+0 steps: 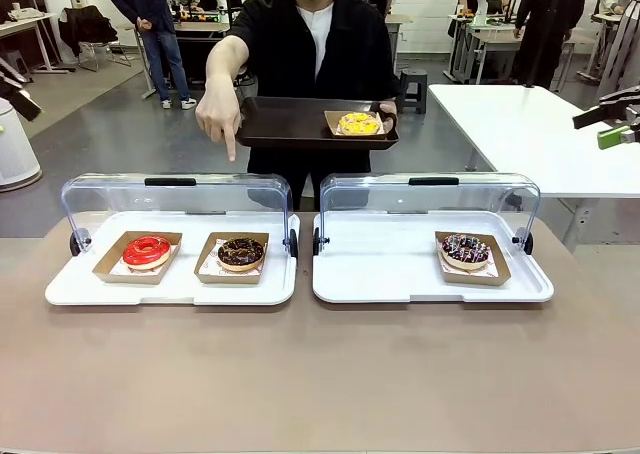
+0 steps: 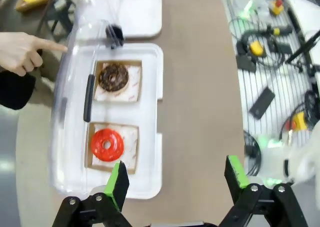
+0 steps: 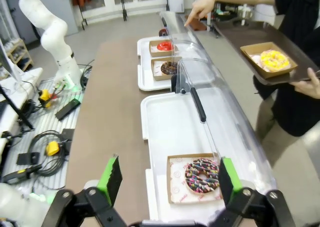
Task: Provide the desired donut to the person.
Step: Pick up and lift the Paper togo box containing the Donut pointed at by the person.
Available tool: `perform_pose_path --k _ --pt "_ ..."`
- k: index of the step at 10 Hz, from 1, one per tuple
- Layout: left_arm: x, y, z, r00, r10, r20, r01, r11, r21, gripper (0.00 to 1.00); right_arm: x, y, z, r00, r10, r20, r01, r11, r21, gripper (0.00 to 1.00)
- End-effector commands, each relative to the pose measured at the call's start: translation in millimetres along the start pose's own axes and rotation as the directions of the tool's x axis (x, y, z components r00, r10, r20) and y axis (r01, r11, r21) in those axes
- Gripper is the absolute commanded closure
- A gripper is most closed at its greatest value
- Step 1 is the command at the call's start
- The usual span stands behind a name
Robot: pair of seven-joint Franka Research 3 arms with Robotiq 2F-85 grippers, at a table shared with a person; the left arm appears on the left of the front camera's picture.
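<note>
Chocolate one, it seems!
The person's hand (image 1: pixel 217 114) points at the chocolate donut (image 1: pixel 241 253), dark tray (image 1: pixel 290 124) ready to receive; left gripper (image 2: pixel 176 176) and right gripper (image 3: pixel 168 174) hover, jaws apart.

Bench (image 1: pixel 320 374): smooth, matt brown top.
Trays (image 1: pixel 170 292): white plastic, smooth, with a faint sheen.
Covers (image 1: pixel 175 202): clear glossy plastic that catches reflections; the handles are matt black.
Boxes (image 1: pixel 118 266): plain brown cardboard, matt, with printed paper liners.
Red donut (image 1: pixel 147 250): wet-looking glossy icing.
Chocolate donut (image 1: pixel 241 253): dark, shiny glaze.
Serving tray (image 1: pixel 290 124): dark and smooth, low sheen.
Overshirt (image 1: pixel 270 44): black matt cloth.
Left hand (image 2: pixel 177 173): matt black body; the green pads (image 2: pixel 118 179) look dull and smooth.
</note>
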State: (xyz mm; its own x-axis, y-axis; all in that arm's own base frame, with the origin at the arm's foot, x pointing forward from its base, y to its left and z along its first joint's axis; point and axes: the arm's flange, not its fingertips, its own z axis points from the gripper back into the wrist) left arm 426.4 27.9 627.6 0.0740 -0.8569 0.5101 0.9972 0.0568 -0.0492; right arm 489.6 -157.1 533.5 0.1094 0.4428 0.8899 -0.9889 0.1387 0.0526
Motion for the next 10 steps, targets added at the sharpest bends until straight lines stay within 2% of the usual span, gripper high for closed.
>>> perform_pose_path --k 1,2,5,7,10 --pt "32 13 -38 0.976 -0.018 -0.217 0.032 0.997 0.064 0.00 1 0 0 1.000 0.002 0.009 -0.002 1.000 -0.005 0.00" --pt "52 19 -66 0.953 -0.041 -0.300 0.069 0.994 0.081 0.00 1 0 0 1.000 0.002 0.009 -0.002 1.000 -0.005 0.00" --pt "89 35 -145 0.912 -0.072 -0.404 0.133 0.983 0.125 0.00 1 0 0 1.000 0.002 0.009 -0.002 1.000 -0.005 0.00" --pt "100 32 -193 0.913 -0.086 -0.400 0.159 0.975 0.152 0.00 1 0 0 1.000 0.002 0.009 -0.002 1.000 -0.005 0.00" --pt "112 26 -224 0.930 -0.100 -0.353 0.149 0.982 0.114 0.00 1 0 0 1.000 0.002 0.009 -0.002 1.000 -0.005 0.00"
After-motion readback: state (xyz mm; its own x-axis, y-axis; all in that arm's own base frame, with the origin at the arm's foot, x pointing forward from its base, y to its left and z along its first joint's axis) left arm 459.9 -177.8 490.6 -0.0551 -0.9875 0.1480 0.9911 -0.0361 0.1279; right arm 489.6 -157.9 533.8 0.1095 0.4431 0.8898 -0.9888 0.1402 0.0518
